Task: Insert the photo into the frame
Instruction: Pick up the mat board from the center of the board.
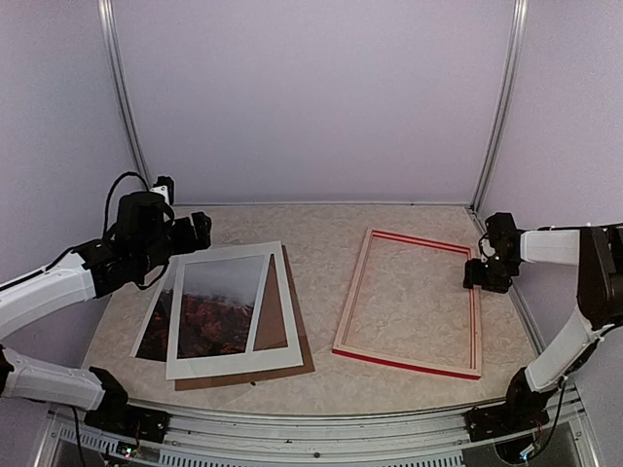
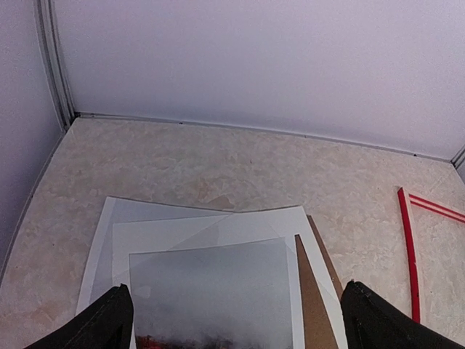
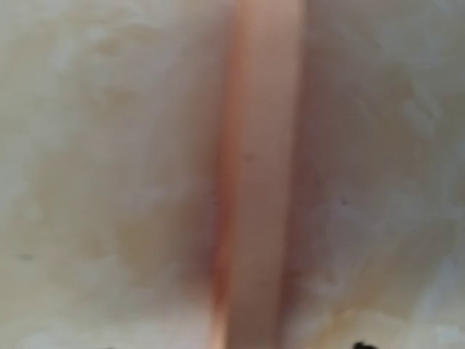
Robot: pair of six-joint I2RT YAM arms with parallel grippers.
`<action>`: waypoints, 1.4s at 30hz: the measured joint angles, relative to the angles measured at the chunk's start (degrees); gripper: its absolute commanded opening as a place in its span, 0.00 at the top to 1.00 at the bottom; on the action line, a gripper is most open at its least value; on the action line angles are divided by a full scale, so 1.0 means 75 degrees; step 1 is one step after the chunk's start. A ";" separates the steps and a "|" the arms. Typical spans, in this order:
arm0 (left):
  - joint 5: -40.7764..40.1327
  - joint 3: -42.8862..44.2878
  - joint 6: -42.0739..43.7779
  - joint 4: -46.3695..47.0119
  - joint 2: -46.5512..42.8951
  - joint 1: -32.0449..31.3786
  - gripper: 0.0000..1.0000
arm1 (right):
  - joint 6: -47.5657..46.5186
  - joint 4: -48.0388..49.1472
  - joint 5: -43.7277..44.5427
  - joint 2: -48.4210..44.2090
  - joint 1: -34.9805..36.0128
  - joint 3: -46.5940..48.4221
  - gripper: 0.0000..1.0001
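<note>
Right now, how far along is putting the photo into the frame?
Done: nothing yet; the rectangular frame, red-edged pale wood, lies empty. In hand: the right claw is at its right rail, grip unclear; the left claw hangs open above the red-and-grey photo print. Remaining: that print lies under a white windowed mat board on a brown backing board, apart from the frame.

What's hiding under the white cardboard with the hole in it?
The photo shows through the hole in the white cardboard and pokes out left. A brown board lies underneath too. Their covered parts can't be seen.

Red-and-pale-wood frame, red-orange-to-grey photo (white mat, brown board)
</note>
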 measured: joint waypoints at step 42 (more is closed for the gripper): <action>0.1993 -0.2375 -0.3640 -0.1530 0.0475 0.2057 0.02 | -0.0437 0.0291 -0.2124 0.3765 0.5499 0.5010 0.17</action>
